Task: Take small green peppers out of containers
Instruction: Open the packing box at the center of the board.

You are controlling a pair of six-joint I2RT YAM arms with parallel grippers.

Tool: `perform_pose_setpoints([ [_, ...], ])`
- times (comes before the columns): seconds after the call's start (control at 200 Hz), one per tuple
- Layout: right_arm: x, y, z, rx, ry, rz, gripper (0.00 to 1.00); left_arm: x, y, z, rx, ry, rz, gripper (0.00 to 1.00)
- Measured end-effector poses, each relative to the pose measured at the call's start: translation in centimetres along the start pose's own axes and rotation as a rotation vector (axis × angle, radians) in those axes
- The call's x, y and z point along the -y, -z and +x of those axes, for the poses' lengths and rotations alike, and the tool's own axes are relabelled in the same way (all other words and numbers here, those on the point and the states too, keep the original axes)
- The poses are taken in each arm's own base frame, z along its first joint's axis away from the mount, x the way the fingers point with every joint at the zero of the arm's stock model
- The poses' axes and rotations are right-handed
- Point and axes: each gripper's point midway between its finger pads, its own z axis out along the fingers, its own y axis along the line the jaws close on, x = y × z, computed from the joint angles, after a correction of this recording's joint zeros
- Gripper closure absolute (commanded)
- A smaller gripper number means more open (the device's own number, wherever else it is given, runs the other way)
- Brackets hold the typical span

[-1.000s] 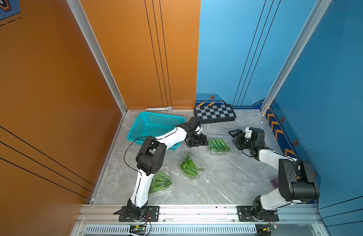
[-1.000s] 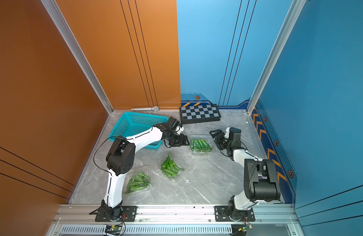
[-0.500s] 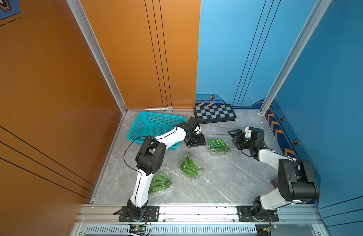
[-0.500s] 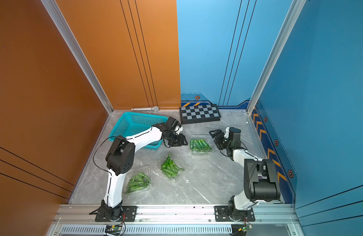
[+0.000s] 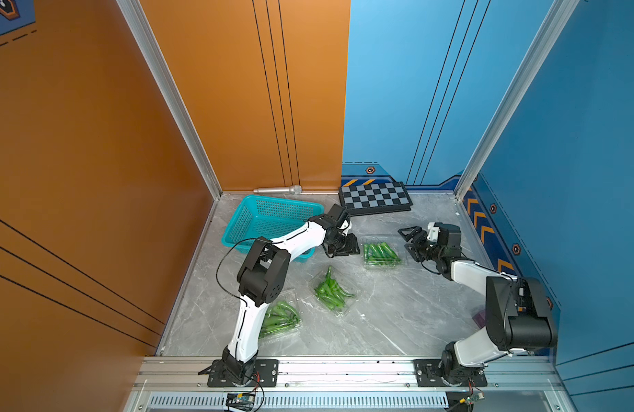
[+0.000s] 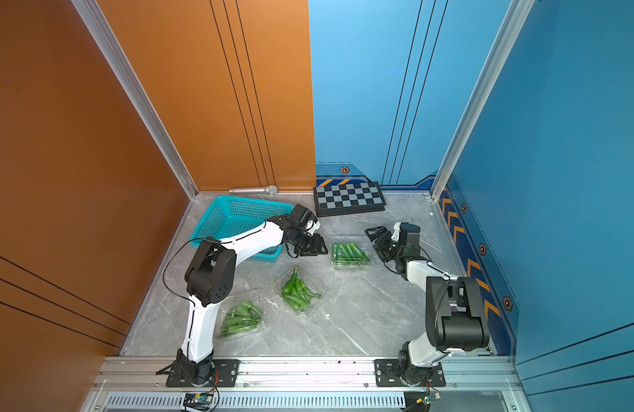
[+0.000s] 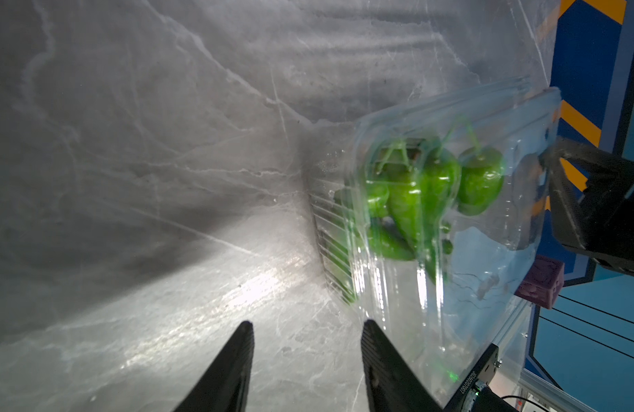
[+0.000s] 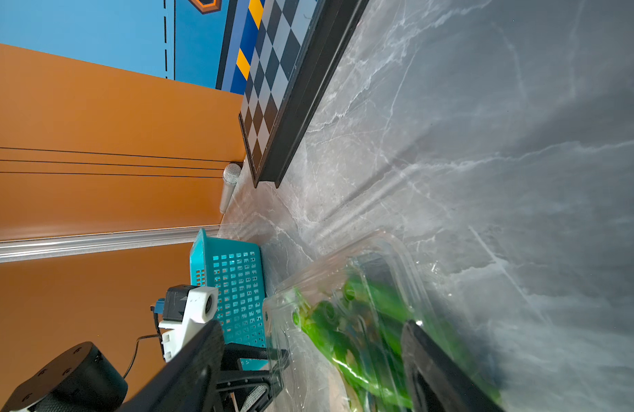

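far left on the table, the basket (image 5: 272, 219) sits with the left arm reaching over its near corner, so a careless swing could shove it. the near-left box (image 5: 279, 317) and the middle box (image 5: 331, 290) lie full. the left gripper (image 7: 304, 324) is half open on nothing, bare table between its jaws, just beside the far box (image 7: 486, 267); closing there would miss the rim or crumple thin plastic. the peppers (image 7: 426, 185) lie inside that box. the right gripper (image 5: 406, 239) stands wide open at the box's right end, clamped on nothing; unpinned, the box may skid or flip, scattering peppers.
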Motion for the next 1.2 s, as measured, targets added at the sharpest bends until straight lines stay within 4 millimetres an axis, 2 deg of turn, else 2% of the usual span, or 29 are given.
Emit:
perform_pose_setpoints([
  [0.641,0.2,-0.8,0.5,-0.007,0.006,-0.012,0.21,0.0,-0.8,-0.2,-0.011,0.005,0.004,0.48],
  [1.051,0.1,-1.2,0.8,-0.013,0.016,-0.020,0.21,0.7,-1.3,-0.4,-0.026,0.008,0.032,0.46],
  [1.196,0.1,-1.4,0.8,-0.011,0.012,-0.024,0.22,0.7,-2.1,-0.4,-0.041,0.013,0.040,0.52],
])
